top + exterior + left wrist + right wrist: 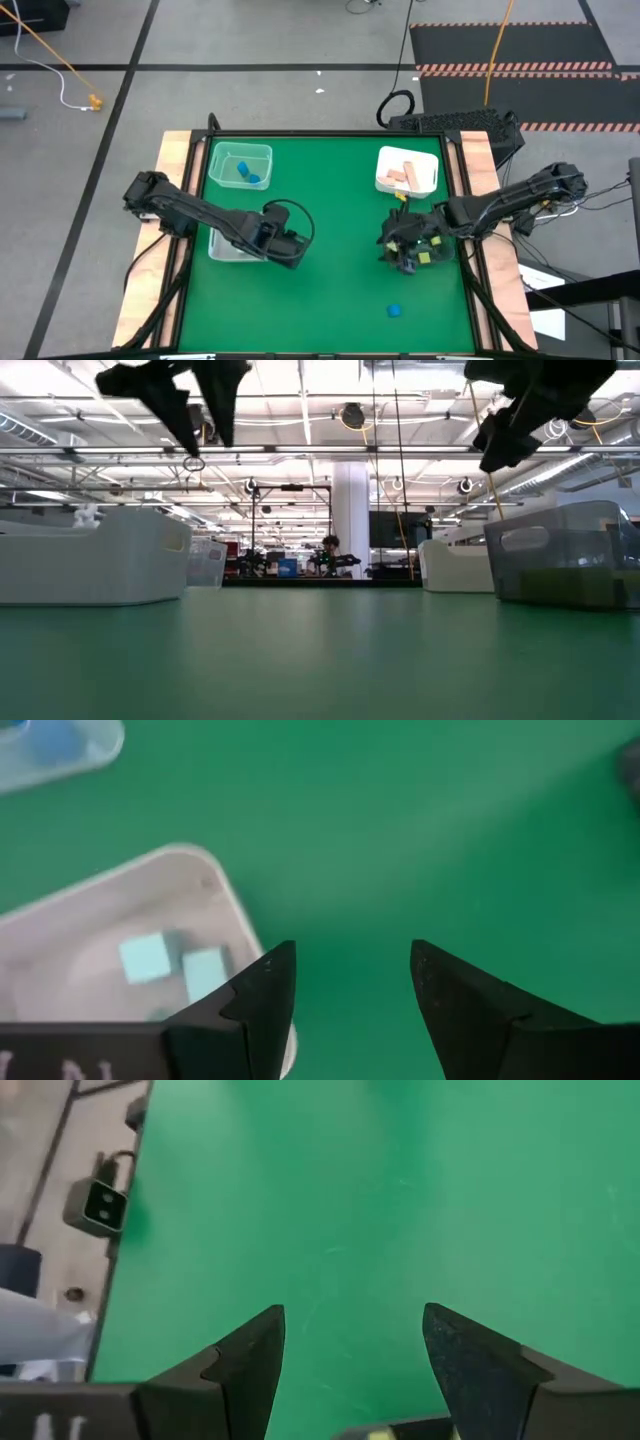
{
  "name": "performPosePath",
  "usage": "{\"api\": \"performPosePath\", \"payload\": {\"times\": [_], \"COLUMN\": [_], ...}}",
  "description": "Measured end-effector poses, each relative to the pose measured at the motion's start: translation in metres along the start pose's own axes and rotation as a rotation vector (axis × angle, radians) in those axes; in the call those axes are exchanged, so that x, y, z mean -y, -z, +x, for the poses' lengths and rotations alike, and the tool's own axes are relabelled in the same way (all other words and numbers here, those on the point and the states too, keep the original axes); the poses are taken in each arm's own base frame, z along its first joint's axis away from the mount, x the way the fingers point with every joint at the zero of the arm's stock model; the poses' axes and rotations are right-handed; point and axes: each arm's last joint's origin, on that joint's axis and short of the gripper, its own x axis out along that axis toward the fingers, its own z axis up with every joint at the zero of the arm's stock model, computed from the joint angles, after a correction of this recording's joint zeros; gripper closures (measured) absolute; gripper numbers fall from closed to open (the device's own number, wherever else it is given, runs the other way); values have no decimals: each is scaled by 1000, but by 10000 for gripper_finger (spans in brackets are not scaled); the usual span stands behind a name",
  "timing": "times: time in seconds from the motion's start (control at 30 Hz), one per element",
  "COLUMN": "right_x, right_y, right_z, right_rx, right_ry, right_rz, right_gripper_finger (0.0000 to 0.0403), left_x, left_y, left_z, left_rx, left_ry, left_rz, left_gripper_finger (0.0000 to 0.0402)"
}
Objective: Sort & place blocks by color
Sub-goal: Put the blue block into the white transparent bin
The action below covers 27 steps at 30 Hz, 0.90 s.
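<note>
green table [330, 270] with wood side strips. clear tray [240, 165] near the far left corner, white tray [408, 170] near the far right, one loose blue block [395, 311] toward the near edge.

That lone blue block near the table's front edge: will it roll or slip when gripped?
The blue block looks small and squat, lying flat on the green mat, so it probably slides rather than rolls. Being so small, it is likely light. Its exact shape is too small to tell.
</note>
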Motion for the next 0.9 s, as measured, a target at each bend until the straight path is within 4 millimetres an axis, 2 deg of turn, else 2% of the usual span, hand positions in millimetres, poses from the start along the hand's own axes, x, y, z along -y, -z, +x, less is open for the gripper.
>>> {"api": "performPosePath", "payload": {"times": [0.13,0.43,0.53,0.7,0.77,0.9], "right_x": [-14,-57,-71,-93,-101,-109], "right_y": [6,11,15,29,36,50], "right_z": [0,-7,-1,20,28,42], "right_rx": [-7,24,-14,-124,-189,-351], "right_ry": [-26,-64,-89,-92,-103,-89], "right_rz": [-9,-81,-62,-53,5,312], "right_gripper_finger": [174,174,174,174,174,174], "left_x": [4,5,5,5,5,5], "left_y": [-6,-6,-6,-6,-6,-6], "left_z": [-9,-10,-10,-10,-10,-10], "left_rx": [54,69,69,70,70,71], "left_ry": [33,29,28,27,27,26], "left_rz": [41,143,180,254,278,315], "left_gripper_finger": [201,201,201,201,201,202]}}
